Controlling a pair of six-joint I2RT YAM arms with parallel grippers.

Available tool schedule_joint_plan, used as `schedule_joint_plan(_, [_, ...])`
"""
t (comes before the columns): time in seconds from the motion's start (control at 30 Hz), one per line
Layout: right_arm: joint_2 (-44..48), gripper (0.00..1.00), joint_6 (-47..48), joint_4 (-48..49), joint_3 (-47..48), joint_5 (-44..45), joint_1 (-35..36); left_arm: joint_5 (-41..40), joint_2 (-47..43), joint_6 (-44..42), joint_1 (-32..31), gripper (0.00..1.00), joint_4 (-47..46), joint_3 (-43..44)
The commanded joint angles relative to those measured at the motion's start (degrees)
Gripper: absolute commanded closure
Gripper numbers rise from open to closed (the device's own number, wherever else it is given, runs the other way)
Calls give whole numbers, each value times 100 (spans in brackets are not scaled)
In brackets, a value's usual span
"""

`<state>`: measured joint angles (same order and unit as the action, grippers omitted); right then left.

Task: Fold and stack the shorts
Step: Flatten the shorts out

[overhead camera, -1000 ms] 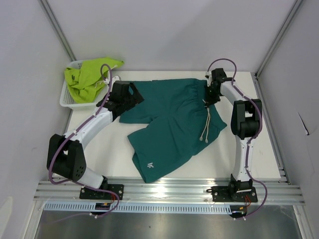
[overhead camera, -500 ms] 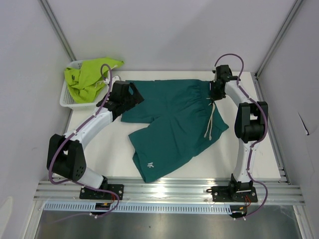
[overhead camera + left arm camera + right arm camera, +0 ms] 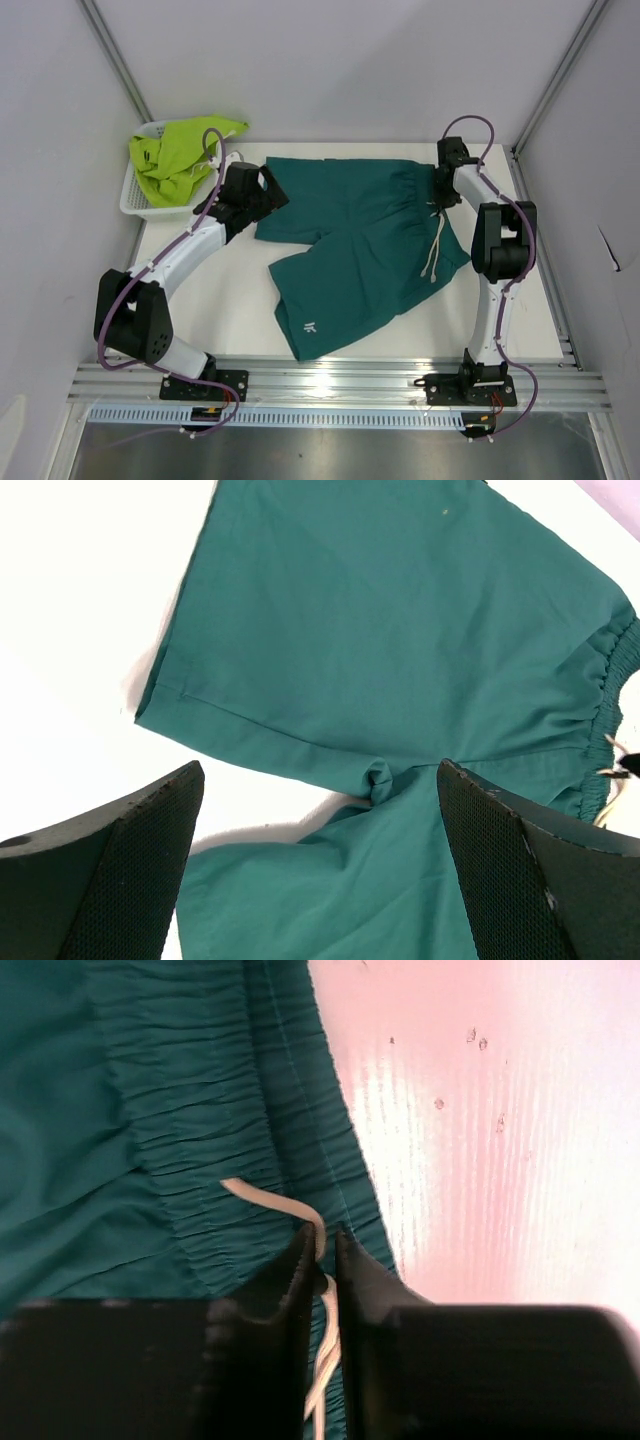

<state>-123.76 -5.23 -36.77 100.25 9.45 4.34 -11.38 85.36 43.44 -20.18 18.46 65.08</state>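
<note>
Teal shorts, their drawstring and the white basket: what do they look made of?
Teal shorts: soft matte fabric, probably a light woven; it wrinkles and gathers at the waistband. Drawstring: pale flat cord, likely cotton. Basket: white, rigid, apparently plastic, with perforated mesh walls.

Only a small white logo (image 3: 313, 326) on the teal shorts (image 3: 360, 240), too small to read.

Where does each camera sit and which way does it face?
Top external: above and behind the bases, looking down at the table; left arm and right arm, teal shorts, lime shorts in the basket.
Left wrist: looks down on the shorts' legs; open fingers.
Right wrist: looks down at the waistband; fingers shut on the drawstring.
All share the teal shorts.
</note>
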Motion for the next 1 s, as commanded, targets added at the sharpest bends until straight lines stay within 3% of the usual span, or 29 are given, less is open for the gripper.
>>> schedule_joint_plan(0.0, [-306,81,-100,-14,170,145,-82,13,-55,-134,-47,1,-158,154])
schedule_joint_plan(0.03, [-332,67,-109,-14,171,153,-100,4,-55,-134,-47,1,-158,172])
schedule_joint_plan(0.07, [-359,37,-118,38,145,145,-91,13,-46,-143,-47,1,-158,172])
schedule_joint_plan(0.1, [-359,27,-118,56,127,136,-91,13,-37,-143,-47,1,-167,163])
schedule_joint_plan(0.17, [-368,17,-118,109,109,40,-126,13,-20,-143,-47,1,-158,180])
schedule_joint_plan(0.37, [-438,11,-83,293,39,-882,-363,65,7,-169,-47,1,-158,198])
schedule_joint_plan(0.47, [-420,22,-100,451,-119,-1648,-381,48,7,-178,-38,1,-158,207])
schedule_joint_plan(0.57, [-412,48,-83,434,-163,-1675,-372,48,-11,-187,-47,1,-132,198])
schedule_joint_plan(0.73, [-412,64,-65,408,-251,-1894,-381,39,-28,-178,-38,1,-141,198])
schedule_joint_plan(0.77, [-403,71,-74,417,-269,-1964,-381,39,-28,-187,-47,1,-132,198])
schedule_joint_plan(0.97, [-289,94,-171,461,-392,-2184,-364,39,-72,-196,-47,1,-106,198])
